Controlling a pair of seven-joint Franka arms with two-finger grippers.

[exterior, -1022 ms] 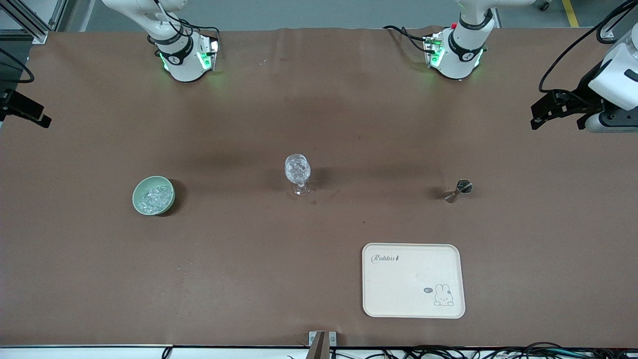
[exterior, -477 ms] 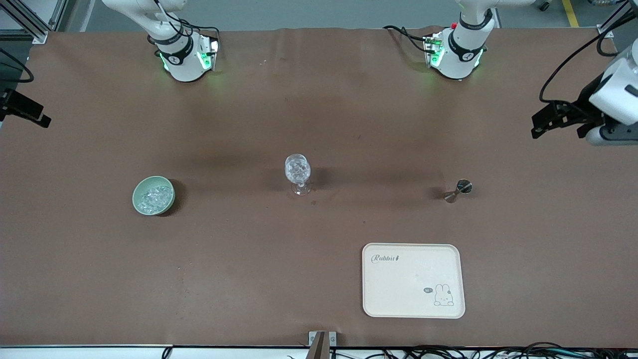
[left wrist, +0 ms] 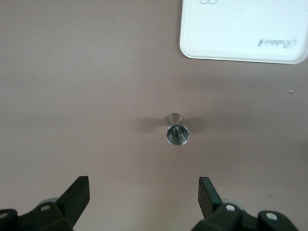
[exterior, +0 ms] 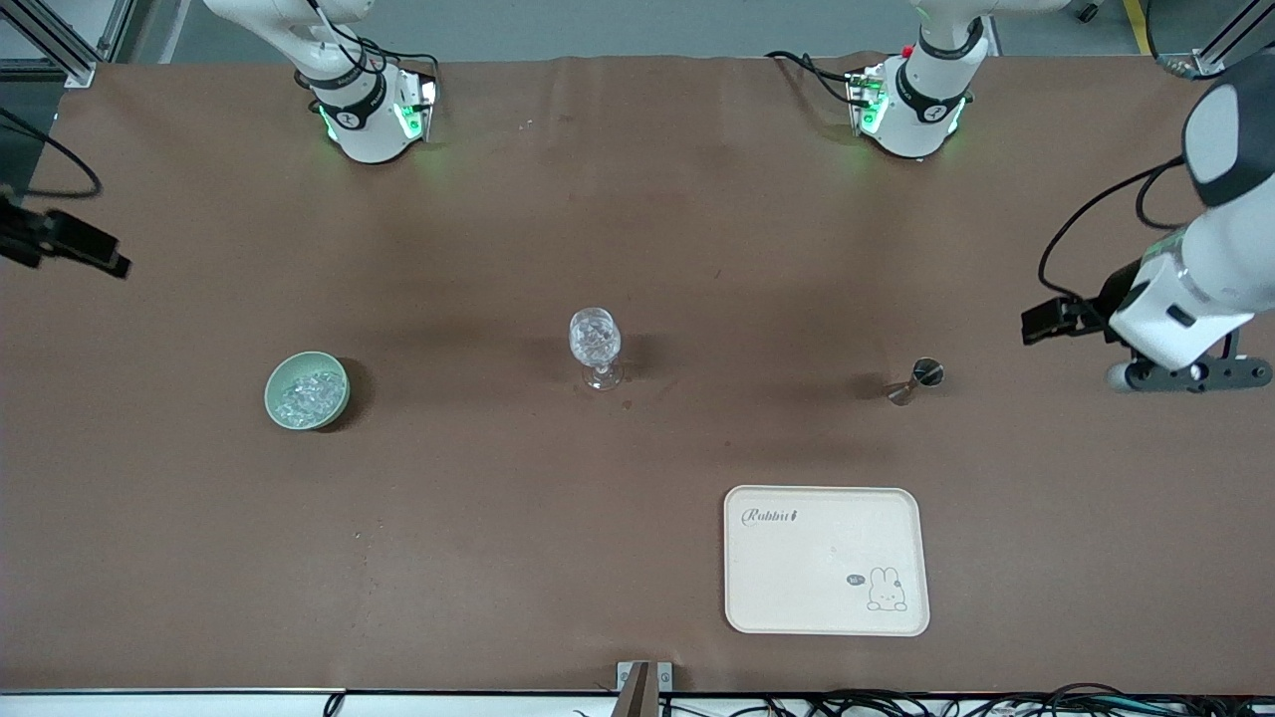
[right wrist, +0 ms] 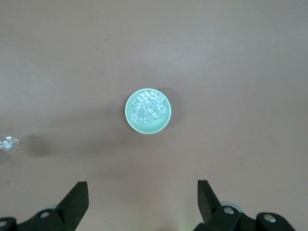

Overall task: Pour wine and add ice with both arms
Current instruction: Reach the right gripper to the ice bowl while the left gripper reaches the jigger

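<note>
A clear faceted wine glass stands mid-table. The ice fills a pale green bowl toward the right arm's end; the right wrist view shows the ice, its bowl and the glass. A small metal jigger stands toward the left arm's end, also in the left wrist view as the jigger. Wine is out of view. My left gripper hangs open over bare table beside the jigger. My right gripper hovers open at the table's end.
A cream tray with a rabbit print lies near the front edge, nearer the camera than the jigger; its corner shows as the tray in the left wrist view. Two other arms stand along the back edge.
The left arm has swung in over the table and come closer to the jigger. The right gripper has edged a little inward over the table's end. Glass, bowl, jigger and tray have not moved.
</note>
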